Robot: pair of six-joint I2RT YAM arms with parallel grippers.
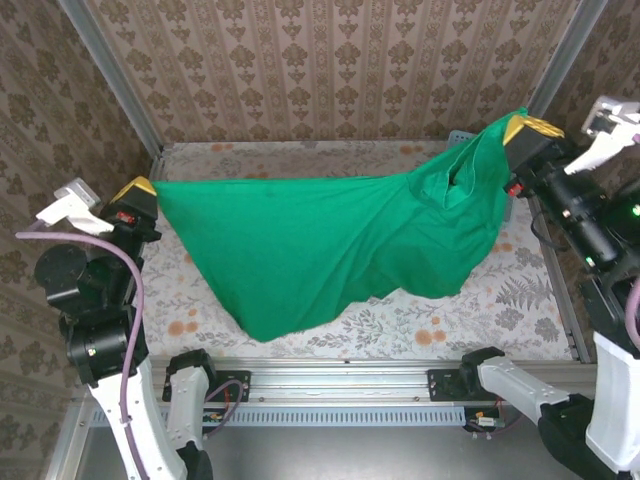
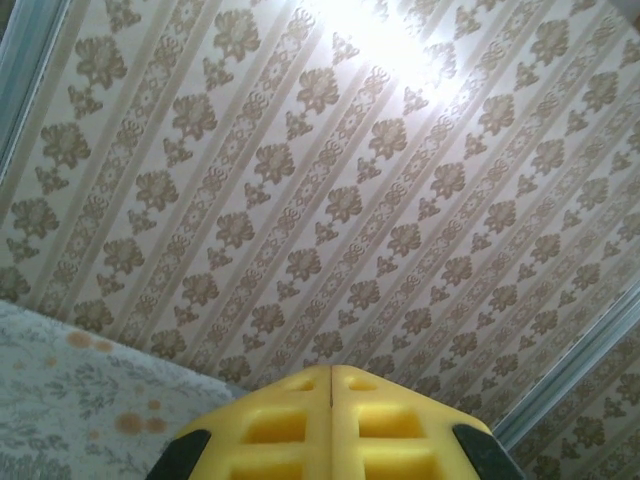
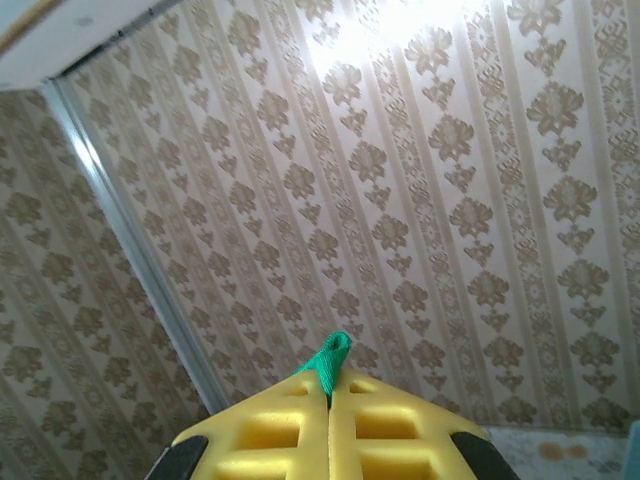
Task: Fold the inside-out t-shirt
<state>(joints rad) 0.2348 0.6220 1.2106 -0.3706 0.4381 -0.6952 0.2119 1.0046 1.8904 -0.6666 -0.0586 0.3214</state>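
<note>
Brown damask wallpaper (image 1: 330, 70) on every wall, with aluminium posts (image 1: 112, 75) in the back corners. Table (image 1: 400, 325) has a pale floral print with orange blossoms, and a metal rail (image 1: 340, 380) runs along its near edge.

Container: a light blue basket (image 1: 459, 134) sits at the back right of the table. Just a sliver of its rim shows behind the garment (contents hidden, cannot tell).

The inside-out t-shirt (image 1: 320, 250) is bright green and hangs spread between the two arms. Its top edge is nearly taut, and its lower folds sag down onto the table toward the front left.

The left gripper (image 1: 135, 188) is at the shirt's left corner. Its yellow pads (image 2: 290, 420) are pressed together, with no cloth showing past them in the wrist view.

The right gripper (image 1: 530, 127) is raised higher, at the back right. It is clamped on bunched fabric, and a green tuft pokes out between its pads (image 3: 380, 420).
</note>
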